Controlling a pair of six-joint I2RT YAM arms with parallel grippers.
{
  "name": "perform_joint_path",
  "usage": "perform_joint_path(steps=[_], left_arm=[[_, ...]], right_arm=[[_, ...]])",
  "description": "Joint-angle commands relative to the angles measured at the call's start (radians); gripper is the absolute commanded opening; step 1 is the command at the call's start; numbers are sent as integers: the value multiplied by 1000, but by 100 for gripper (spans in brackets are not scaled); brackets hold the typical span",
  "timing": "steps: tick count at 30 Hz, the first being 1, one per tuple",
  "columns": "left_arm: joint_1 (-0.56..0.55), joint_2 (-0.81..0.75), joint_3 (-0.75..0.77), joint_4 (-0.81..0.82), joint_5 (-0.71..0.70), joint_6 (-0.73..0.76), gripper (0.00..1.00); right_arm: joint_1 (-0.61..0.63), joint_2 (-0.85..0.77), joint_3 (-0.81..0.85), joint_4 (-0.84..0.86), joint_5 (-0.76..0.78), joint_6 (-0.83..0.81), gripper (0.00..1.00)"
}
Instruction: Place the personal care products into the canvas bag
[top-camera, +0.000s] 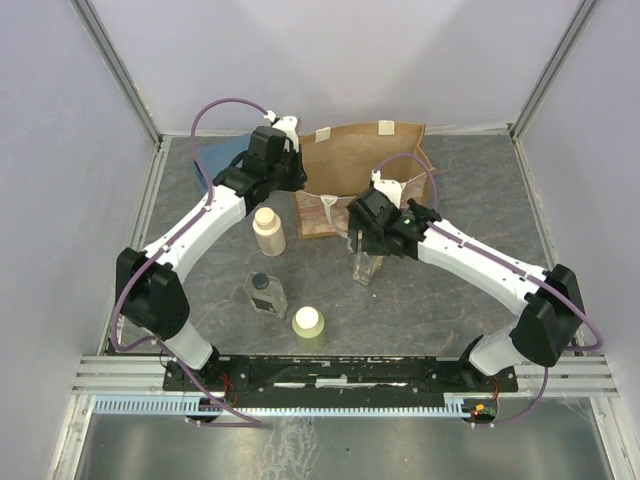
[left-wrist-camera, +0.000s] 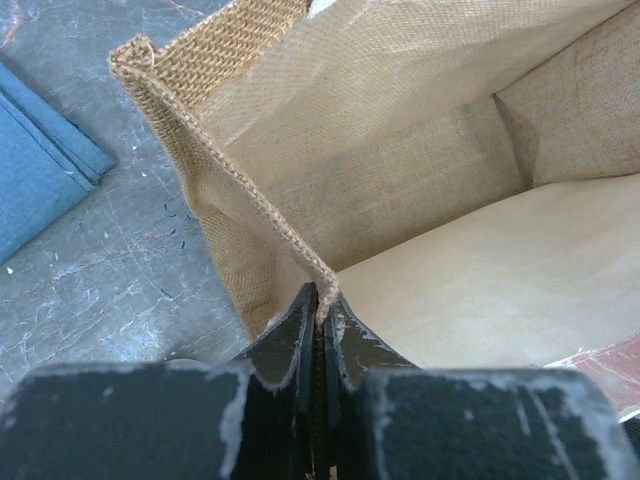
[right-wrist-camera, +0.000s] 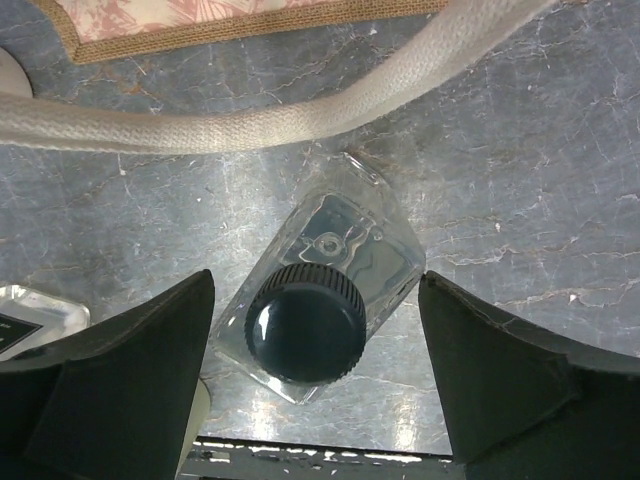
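Note:
The tan canvas bag (top-camera: 360, 165) stands at the back centre with its mouth open. My left gripper (top-camera: 283, 177) is shut on the bag's rim (left-wrist-camera: 322, 312), holding its left edge. My right gripper (top-camera: 368, 242) is open, its jaws on either side of a clear dark-capped bottle (right-wrist-camera: 308, 322) that stands upright on the table (top-camera: 364, 268). The beige cylindrical bottle (top-camera: 269, 230) stands left of centre. The second clear dark-capped bottle (top-camera: 265, 293) and the pale yellow jar (top-camera: 308, 323) stand nearer the front.
A folded blue cloth (top-camera: 222, 160) lies at the back left, also in the left wrist view (left-wrist-camera: 40, 165). A cream rope handle (right-wrist-camera: 250, 120) of the bag hangs across the right wrist view above the bottle. Grey walls enclose the table.

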Motion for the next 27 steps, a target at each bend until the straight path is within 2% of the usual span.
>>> perform_joint_path(steps=[1, 9, 16, 18, 21, 23, 27], left_arm=[[-10, -21, -2, -7, 4, -2, 9], [-10, -21, -4, -6, 6, 5, 9], [-10, -21, -7, -7, 14, 7, 9], [-10, -21, -10, -4, 16, 9, 9], [-9, -19, -9, -3, 19, 12, 9], [-10, -17, -8, -3, 20, 14, 9], [-10, -11, 1, -8, 19, 16, 5]], right_arm=[[3, 3, -40, 81, 47, 37, 88], [3, 50, -55, 114, 32, 13, 74], [3, 33, -78, 106, 52, -5, 45], [3, 21, -86, 98, 61, -20, 35], [3, 0, -75, 65, 60, -84, 13], [4, -16, -49, 17, 45, -117, 2], [5, -65, 33, -117, -21, -164, 0]])
